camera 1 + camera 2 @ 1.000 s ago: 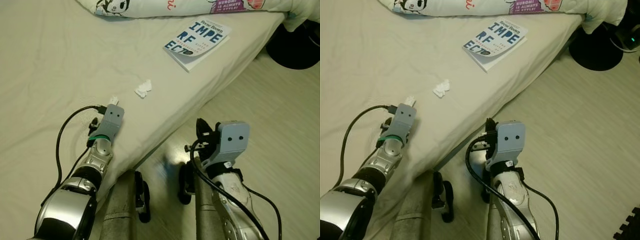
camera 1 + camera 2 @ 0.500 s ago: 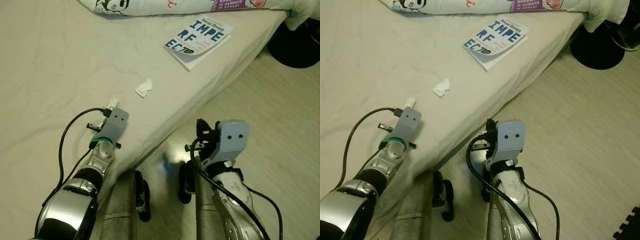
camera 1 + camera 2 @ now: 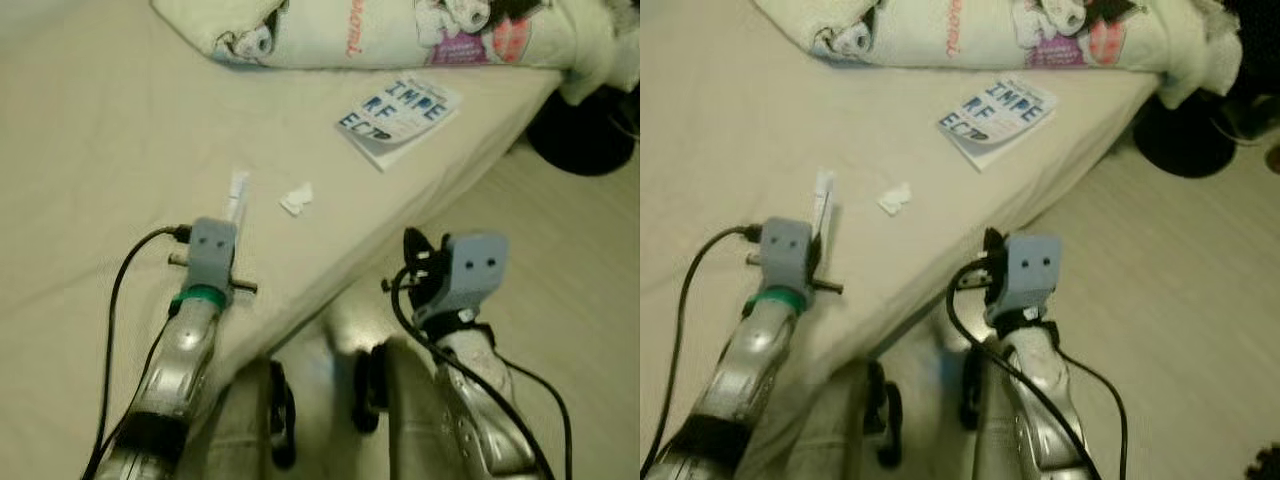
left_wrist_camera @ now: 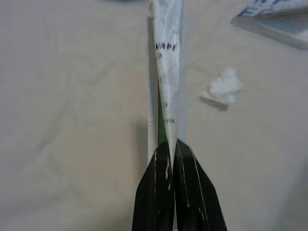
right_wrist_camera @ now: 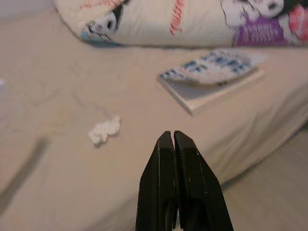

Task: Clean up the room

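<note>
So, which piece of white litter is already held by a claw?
The flat printed wrapper, pinched in the left claw; the crumpled tissue lies loose on the bed.

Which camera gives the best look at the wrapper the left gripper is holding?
Left wrist view: the wrapper is large, print visible, pinched in the shut left gripper. Both eye views show it as a small blurred strip beyond the wrist, above the bed.

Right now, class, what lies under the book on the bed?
The book lies flat on the beige sheet, near the bed's edge. Anything between book and sheet is covered. A crumpled tissue lies beside it, apart.
</note>
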{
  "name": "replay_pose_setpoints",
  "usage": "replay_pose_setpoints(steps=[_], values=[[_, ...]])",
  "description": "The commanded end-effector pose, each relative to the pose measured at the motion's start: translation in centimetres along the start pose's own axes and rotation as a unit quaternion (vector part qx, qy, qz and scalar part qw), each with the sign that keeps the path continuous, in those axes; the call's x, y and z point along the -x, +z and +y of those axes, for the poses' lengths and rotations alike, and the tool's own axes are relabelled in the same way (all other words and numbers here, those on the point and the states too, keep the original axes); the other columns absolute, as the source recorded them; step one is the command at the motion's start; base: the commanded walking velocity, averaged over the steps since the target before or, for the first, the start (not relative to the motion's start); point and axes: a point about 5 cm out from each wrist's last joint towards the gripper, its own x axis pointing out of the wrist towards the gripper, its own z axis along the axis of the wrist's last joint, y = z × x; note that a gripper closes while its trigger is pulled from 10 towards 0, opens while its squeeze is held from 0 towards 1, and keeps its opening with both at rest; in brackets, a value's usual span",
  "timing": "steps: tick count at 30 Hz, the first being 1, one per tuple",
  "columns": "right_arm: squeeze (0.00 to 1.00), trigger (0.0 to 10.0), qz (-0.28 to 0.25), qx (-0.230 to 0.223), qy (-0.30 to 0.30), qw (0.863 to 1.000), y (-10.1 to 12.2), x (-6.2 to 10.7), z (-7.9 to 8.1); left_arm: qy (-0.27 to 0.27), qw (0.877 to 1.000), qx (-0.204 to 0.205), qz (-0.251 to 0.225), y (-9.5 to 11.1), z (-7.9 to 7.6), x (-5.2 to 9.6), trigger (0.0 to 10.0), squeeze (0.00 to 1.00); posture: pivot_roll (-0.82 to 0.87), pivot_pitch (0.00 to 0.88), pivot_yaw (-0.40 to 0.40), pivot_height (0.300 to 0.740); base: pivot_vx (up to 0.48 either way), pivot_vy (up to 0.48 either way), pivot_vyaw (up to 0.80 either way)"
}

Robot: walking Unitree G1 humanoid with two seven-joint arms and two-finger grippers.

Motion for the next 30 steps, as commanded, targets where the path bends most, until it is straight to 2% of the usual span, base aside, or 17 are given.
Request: replay_pose_setpoints(steps=[1,6,8,15,19,30], values=[[0.0,10.0,0.013,-0.005,-0.002,1.0,-0.9,0.2,-0.3,-0.02,1.0,0.019,0.001,0.3,-0.5,1.2,10.0,0.0,-0.08,0.186,0.075,0.644,0.0,0.0,0.0],[0.0,10.0,0.009,-0.006,-0.005,1.0,-0.9,-0.1,-0.7,-0.017,0.999,0.028,-0.033,1.9,-0.1,2.2,10.0,0.0,-0.06,0.148,0.06,0.644,0.0,0.0,0.0],[0.0,10.0,0.007,-0.007,-0.008,1.0,-1.1,-0.4,-0.9,-0.007,0.997,0.028,-0.066,3.6,0.4,2.4,10.0,0.0,-0.05,0.122,0.056,0.644,0.0,0.0,0.0],[0.0,10.0,0.007,-0.003,-0.021,1.0,-1.7,-0.8,-1.1,-0.014,0.995,0.019,-0.097,5.4,0.2,1.8,10.0,0.0,-0.05,0.084,0.06,0.648,0.0,0.0,0.0],[0.0,10.0,0.002,-0.003,-0.032,0.999,-2.0,-0.9,-1.2,-0.027,0.994,0.025,-0.101,6.7,-0.4,1.4,10.0,0.0,-0.07,0.064,0.069,0.663,0.0,0.0,0.0],[0.0,10.0,-0.002,0.006,-0.039,0.999,-2.3,-1.0,-1.8,-0.037,0.994,0.049,-0.092,7.4,-0.8,1.0,10.0,0.0,-0.07,0.052,0.066,0.697,0.0,0.0,0.0]])
